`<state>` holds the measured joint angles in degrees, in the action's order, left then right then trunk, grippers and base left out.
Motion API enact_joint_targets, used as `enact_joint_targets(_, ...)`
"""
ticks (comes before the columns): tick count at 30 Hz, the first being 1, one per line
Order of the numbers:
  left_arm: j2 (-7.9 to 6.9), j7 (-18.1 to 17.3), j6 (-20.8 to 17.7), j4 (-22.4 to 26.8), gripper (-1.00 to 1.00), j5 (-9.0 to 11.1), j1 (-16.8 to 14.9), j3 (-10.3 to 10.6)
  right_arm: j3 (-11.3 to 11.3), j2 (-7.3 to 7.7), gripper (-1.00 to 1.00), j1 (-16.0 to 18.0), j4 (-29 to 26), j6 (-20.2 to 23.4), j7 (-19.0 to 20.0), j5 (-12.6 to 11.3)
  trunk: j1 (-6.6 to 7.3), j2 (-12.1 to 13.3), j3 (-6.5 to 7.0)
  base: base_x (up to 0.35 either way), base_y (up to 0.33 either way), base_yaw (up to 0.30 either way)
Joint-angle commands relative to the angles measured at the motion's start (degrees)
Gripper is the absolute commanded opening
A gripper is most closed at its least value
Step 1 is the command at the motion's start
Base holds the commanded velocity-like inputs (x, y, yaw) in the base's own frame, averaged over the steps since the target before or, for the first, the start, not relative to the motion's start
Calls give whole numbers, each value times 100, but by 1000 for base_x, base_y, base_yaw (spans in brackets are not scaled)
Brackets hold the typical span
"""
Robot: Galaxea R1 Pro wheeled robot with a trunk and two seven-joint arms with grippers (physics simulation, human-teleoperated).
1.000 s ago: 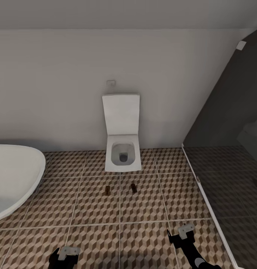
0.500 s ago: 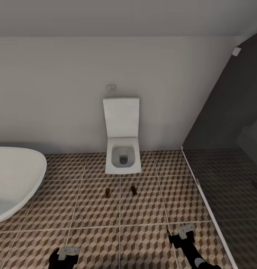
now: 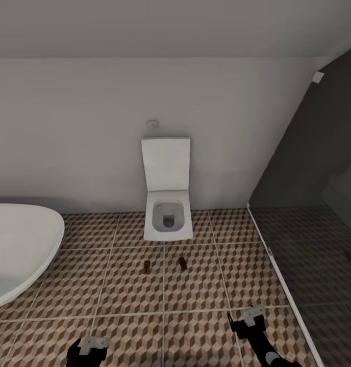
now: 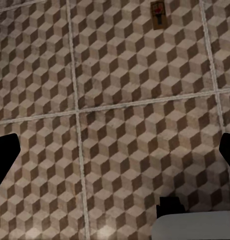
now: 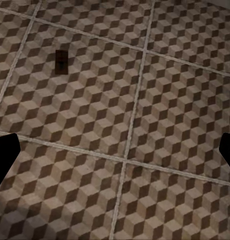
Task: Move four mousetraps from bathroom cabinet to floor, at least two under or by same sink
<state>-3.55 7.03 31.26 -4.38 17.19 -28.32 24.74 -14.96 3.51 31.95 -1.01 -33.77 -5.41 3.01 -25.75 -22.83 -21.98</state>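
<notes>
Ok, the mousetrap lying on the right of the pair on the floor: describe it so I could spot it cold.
Start in the head view at the white square toilet against the back wall. On the cube-patterned bathroom floor just in front of it lie two small dark mousetraps. Yours is the right one, just right of the grout line running out from the toilet; the other mousetrap lies left of that line.

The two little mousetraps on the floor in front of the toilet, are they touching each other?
Apart. In the head view, the left mousetrap and the right mousetrap lie on separate tiles of the bathroom floor, with a grout line and bare patterned tile between them.
</notes>
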Motion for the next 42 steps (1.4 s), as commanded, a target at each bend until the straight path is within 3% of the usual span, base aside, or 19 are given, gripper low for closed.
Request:
enact_joint_targets(1, 4, 18, 29, -19, 100, 21, -7, 47, -41, 0, 100, 4, 4, -7, -57, 33, -3, -9, 1, 0, 0, 0)
enact_joint_targets(42, 3, 18, 29, -19, 100, 21, -7, 47, -41, 0, 100, 4, 4, -7, -57, 33, -3, -9, 381, 0, 0, 0)
